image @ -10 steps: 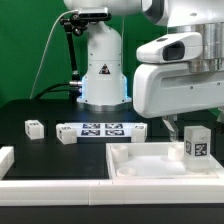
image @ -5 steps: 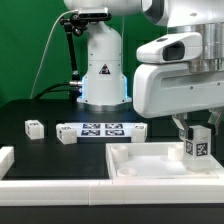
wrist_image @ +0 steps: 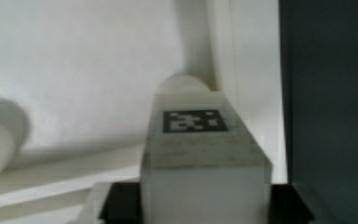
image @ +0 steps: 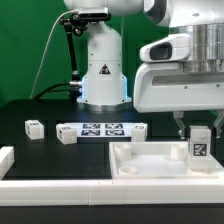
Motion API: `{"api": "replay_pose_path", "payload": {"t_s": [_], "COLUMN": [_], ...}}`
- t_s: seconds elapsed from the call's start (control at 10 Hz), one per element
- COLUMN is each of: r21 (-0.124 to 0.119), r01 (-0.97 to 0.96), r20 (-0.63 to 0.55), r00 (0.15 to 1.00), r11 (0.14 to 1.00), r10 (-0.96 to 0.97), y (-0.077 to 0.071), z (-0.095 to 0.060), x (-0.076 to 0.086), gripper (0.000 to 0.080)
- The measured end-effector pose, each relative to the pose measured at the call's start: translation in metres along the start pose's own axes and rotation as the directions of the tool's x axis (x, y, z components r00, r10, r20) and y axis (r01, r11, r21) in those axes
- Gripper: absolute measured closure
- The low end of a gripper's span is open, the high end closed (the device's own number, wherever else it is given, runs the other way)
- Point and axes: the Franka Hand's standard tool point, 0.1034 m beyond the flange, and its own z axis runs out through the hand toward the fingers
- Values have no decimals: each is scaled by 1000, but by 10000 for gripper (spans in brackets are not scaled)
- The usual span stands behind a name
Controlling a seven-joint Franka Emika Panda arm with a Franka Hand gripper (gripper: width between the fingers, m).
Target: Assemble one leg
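Note:
A white block leg (image: 199,145) with a black-and-white tag stands upright at the exterior view's right end of the large white recessed tray piece (image: 140,165). My gripper (image: 198,127) is right above it and shut on its top. In the wrist view the leg (wrist_image: 201,140) fills the middle, its tag facing the camera, with the dark fingertips (wrist_image: 115,200) pressed against both its sides. Three more small white legs lie on the black table, one (image: 33,127) at the exterior view's left and one (image: 67,137) at each end of the marker board.
The marker board (image: 102,129) lies flat behind the tray piece. A white part (image: 5,158) sticks in at the exterior view's left edge. The robot base (image: 103,65) stands at the back. A white ledge (image: 60,190) runs along the front.
The gripper has closed on the leg at the tray piece's end.

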Motion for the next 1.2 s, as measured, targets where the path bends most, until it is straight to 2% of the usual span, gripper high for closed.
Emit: {"api": "replay_pose_path", "payload": {"t_s": [0.1,0.2,0.3,0.5,0.8,1.0,1.1,1.2], "r21": [2,13,30,42,40,41,41,44], "r01": [-64,-208,-333,-568,-688,-675,-643,-598], "r20": [-4,-11,-32,-35,-18,-18,-20,-27], "r00": [998,978,942,822,725,736,765,800], "r11": [998,978,942,822,725,736,765,800], "r10": [64,208,334,569,689,676,644,599], "y": [0,1,1,2,2,2,1,-2], "z": [0,0,1,1,1,1,1,1], "x": [1,3,5,4,4,4,3,3], "gripper": [509,509,509,509,509,508,330,330]}}
